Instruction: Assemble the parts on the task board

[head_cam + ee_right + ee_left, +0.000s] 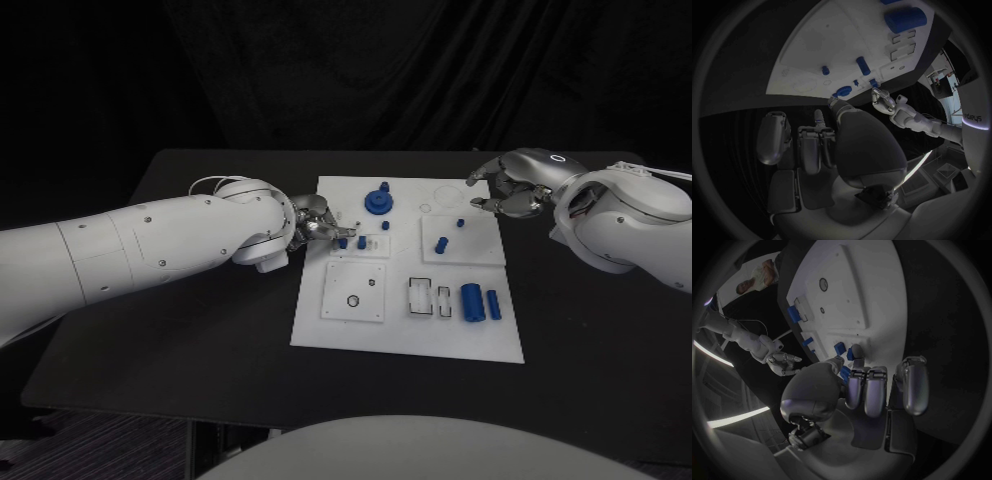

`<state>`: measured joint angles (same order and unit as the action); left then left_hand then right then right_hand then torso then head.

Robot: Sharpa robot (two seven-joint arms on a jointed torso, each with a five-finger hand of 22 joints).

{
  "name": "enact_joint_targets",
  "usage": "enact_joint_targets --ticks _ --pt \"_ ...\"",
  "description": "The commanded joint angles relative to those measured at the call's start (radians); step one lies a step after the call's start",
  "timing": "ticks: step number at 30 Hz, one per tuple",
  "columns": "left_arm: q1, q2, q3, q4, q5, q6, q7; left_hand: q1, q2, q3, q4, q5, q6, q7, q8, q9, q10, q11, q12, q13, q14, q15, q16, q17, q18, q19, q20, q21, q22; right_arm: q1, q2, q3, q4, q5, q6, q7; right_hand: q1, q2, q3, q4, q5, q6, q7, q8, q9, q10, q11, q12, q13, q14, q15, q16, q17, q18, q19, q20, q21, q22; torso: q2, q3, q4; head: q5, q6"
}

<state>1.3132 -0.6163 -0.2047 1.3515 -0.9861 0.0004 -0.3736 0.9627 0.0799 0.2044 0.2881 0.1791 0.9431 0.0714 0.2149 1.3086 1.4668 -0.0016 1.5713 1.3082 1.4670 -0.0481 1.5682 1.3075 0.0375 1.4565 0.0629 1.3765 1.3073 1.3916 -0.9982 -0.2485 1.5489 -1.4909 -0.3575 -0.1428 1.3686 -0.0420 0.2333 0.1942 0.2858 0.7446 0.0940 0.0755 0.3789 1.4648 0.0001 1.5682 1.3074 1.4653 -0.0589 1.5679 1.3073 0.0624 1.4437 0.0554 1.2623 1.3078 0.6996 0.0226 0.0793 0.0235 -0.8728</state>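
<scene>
The left hand (310, 222) stood at the board's (433, 335) left edge, fingers reaching in over the white surface toward a small blue peg (343, 242) standing just beside them. In the left wrist view the fingers (867, 390) were curled close to small blue pieces (839, 348) at the board's rim; whether any of them was pinched could not be told. The peg lay directly ahead of those fingertips, toward the board's middle, with its long axis upright. Further right, toward the far edge, the blue stepped part (379, 201) stood upright. Beyond it a short peg (443, 242) stood on the raised square plate, and two larger blue cylinders (480, 301) lay flat side by side nearer the robot, long axes running toward and away from it. At the far right corner the right hand (508, 190) hung over the board's edge, fingers apart and bent, holding nothing that could be seen. In my judgement the left hand was much the nearer to the small peg, and the coming move belonged to it: a short reach inward from the left.
</scene>
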Motion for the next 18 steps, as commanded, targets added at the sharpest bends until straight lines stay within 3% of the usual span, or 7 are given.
enact_joint_targets --ticks 1,18 --pt "-0.009 -0.003 -0.007 -0.002 0.002 0.027 -0.013 0.006 0.002 -0.003 -0.001 -0.003 -0.001 -0.004 0.008 0.022 0.104 0.005 -0.001 0.263 0.104 0.007 0.003 0.263 0.012 -0.002 0.008 -0.003 0.199 -0.002 -0.001 0.001 0.001 -0.003 0.005 -0.015 0.000 0.009 0.002 -0.007 -0.001 0.008 0.001 -0.005 -0.003 0.106 0.005 0.003 0.263 0.106 0.004 0.003 0.263 0.003 -0.007 0.001 -0.006 0.176 0.000 0.0000 0.0000 0.000 0.000" --pt "-0.009 -0.012 -0.007 -0.001 0.002 0.015 -0.003 0.015 0.009 -0.019 0.001 -0.004 0.007 -0.009 0.050 0.031 0.104 0.001 -0.001 0.263 0.104 0.004 0.003 0.263 0.012 -0.001 0.005 -0.002 0.199 -0.002 -0.001 0.001 -0.001 -0.003 0.009 -0.017 0.000 0.009 0.002 -0.007 -0.001 0.008 0.001 -0.005 -0.003 0.106 0.005 0.003 0.263 0.106 0.004 0.003 0.263 0.003 -0.007 0.001 -0.006 0.176 0.000 -0.0001 -0.0002 0.000 0.000"
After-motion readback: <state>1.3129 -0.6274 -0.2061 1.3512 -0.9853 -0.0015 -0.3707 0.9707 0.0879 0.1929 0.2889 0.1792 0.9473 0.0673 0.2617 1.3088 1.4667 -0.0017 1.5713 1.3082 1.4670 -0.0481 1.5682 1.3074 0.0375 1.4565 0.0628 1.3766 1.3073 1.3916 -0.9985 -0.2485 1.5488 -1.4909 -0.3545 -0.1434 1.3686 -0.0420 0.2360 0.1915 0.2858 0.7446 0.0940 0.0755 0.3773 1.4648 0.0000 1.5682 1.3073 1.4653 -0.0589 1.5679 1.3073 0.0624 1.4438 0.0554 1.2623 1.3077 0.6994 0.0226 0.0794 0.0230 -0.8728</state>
